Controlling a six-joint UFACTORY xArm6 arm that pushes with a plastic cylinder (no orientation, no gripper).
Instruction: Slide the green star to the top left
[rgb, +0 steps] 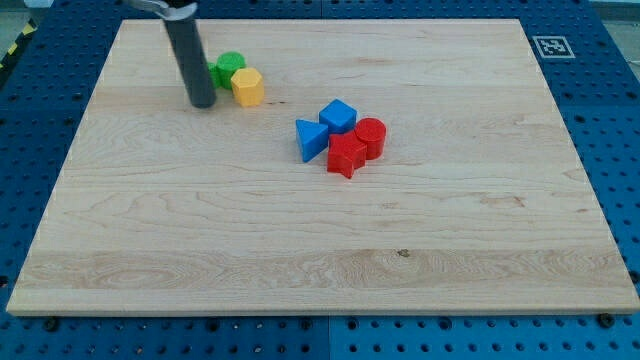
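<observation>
My rod comes down at the view's top left and my tip rests on the wooden board. Just right of the rod is a green block, partly hidden behind it, so I cannot make out its shape. It touches a second, rounded green block behind it. A yellow hexagon block sits against the green ones, a little right of my tip.
Near the board's middle is a tight cluster: a blue cube, a blue triangular block, a red star and a red cylinder. A marker tag is at the top right corner.
</observation>
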